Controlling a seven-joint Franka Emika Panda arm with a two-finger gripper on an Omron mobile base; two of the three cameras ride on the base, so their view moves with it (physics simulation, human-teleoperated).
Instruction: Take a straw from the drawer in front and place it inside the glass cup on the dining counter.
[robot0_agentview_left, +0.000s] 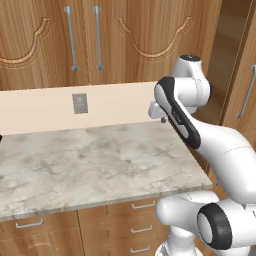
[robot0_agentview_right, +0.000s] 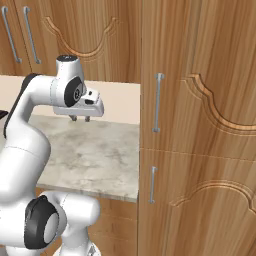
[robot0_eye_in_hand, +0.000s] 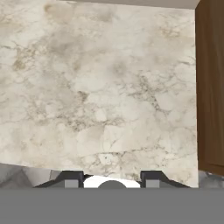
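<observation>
The gripper (robot0_agentview_right: 80, 119) is hung above the worktop (robot0_agentview_left: 95, 160), pointed straight down, jaws partly apart with nothing held — probably parked there before any reach. No straw, cup or open drawer can be made out; closed drawer fronts (robot0_agentview_left: 142, 217) sit under the worktop's front edge. Room is tight beside the tall cabinet (robot0_agentview_right: 200, 130) — plenty elsewhere.
</observation>
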